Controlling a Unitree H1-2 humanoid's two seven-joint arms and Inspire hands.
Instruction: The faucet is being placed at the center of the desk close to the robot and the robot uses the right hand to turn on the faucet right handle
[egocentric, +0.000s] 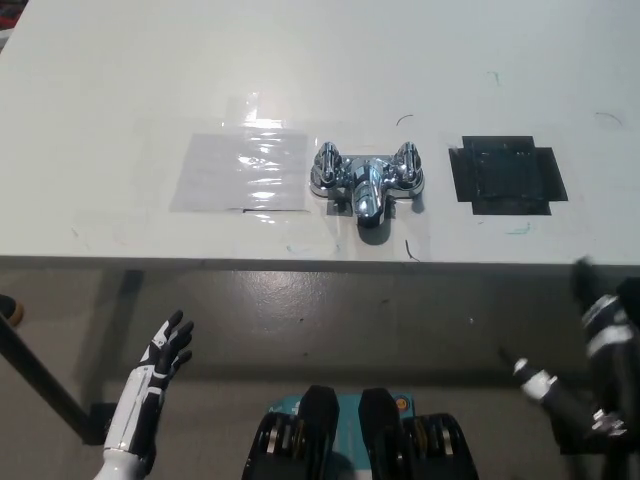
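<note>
Faucet (367, 183) near front edge of table (300, 60), white left hand (168, 345) open at lower left, black right hand (608, 335) blurred, state impossible to tell.

Single head view, steeply down onto the desk (120, 80), faucet (367, 180) near centre.

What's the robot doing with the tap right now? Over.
Left hand open, resting low left. Right hand blurred, lower right, short of the desk. Faucet mid-desk, right handle untouched. Nothing between hand and handle.
</note>
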